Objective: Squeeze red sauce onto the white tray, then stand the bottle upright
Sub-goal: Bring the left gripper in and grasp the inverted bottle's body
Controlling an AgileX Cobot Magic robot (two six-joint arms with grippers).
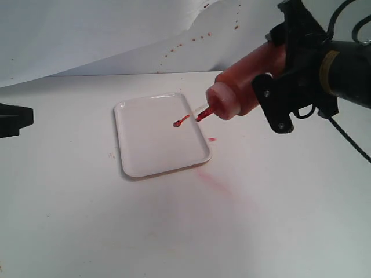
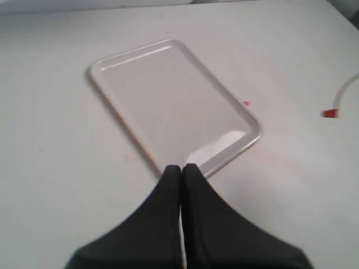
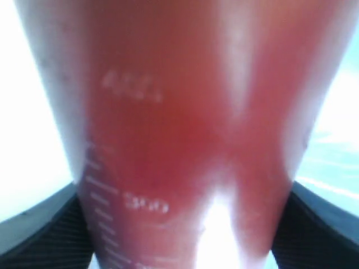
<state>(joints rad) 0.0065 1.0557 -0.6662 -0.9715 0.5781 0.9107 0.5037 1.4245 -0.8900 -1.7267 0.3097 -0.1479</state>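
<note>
The bottle (image 1: 243,81) hangs tilted in the air, my right gripper (image 1: 283,65) shut on its body. Its red nozzle (image 1: 203,114) points down and left over the right edge of the white tray (image 1: 145,156). The tethered cap (image 1: 179,122) dangles just beyond the nozzle, above the tray. Red sauce (image 3: 168,117) shows dark through the bottle's wall, which fills the right wrist view between the ribbed pads (image 3: 45,235). In the left wrist view the white tray (image 2: 168,95) looks bare. My left gripper (image 2: 181,168) is shut and empty, well away from the tray.
A small red spot (image 1: 211,139) lies on the table right beside the tray. A faint pink smear (image 1: 223,185) runs across the white table in front of it. Red specks dot the white backdrop (image 1: 174,49) behind. My left gripper (image 1: 17,119) moves at the far left.
</note>
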